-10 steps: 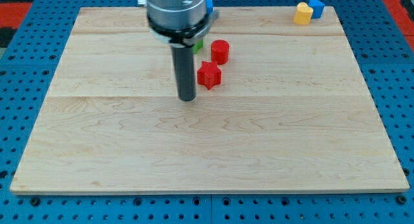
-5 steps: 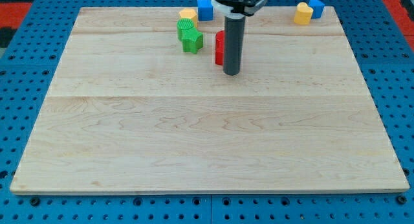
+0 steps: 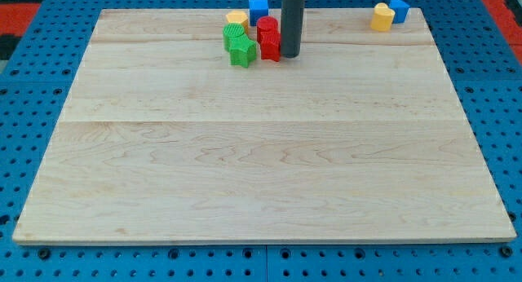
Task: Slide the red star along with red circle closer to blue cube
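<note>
Near the view's top, a little right of centre, we see the red star (image 3: 270, 49) sitting right against the view's left side of our rod, with the red circle (image 3: 266, 27) just behind it toward the view's top; the two red pieces touch or nearly touch, and the rod hides part of their right edges. Both are plain, bright red, and the star's points are hard to make out at this size. The blue cube (image 3: 258, 10) stands just above the red circle, close to the board's top edge. My tip (image 3: 291, 55) rests on the surface just to the view's right of the red star, apparently in contact with it. We carry no claw, only this straight dark rod, so there is nothing open or closed to report.

Left of the red pair sit a green star (image 3: 242, 52), a green block (image 3: 233, 34) behind it, and a yellow block (image 3: 237, 19) behind that. In the top right corner a yellow block (image 3: 382, 17) touches a second blue block (image 3: 399, 7).

The surface (image 3: 261, 168) is a pale wooden board, lying on a blue perforated base (image 3: 33, 86).
</note>
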`<state>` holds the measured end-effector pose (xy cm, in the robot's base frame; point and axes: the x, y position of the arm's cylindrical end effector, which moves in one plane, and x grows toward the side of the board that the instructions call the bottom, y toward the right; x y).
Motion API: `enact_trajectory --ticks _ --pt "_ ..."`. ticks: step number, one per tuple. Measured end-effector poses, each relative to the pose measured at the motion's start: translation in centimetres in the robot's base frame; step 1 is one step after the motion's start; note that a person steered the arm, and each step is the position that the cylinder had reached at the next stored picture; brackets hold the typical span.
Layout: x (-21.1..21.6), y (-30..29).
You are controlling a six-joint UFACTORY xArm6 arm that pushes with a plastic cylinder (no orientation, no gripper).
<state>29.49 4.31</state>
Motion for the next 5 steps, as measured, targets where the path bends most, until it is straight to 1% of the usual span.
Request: enact_trajectory --ticks 2,3,4,5 --pt "-2.6 0.0" --pt "-3.2 0.0" --pt "-1.3 0.2" --pt "3.7 -1.6"
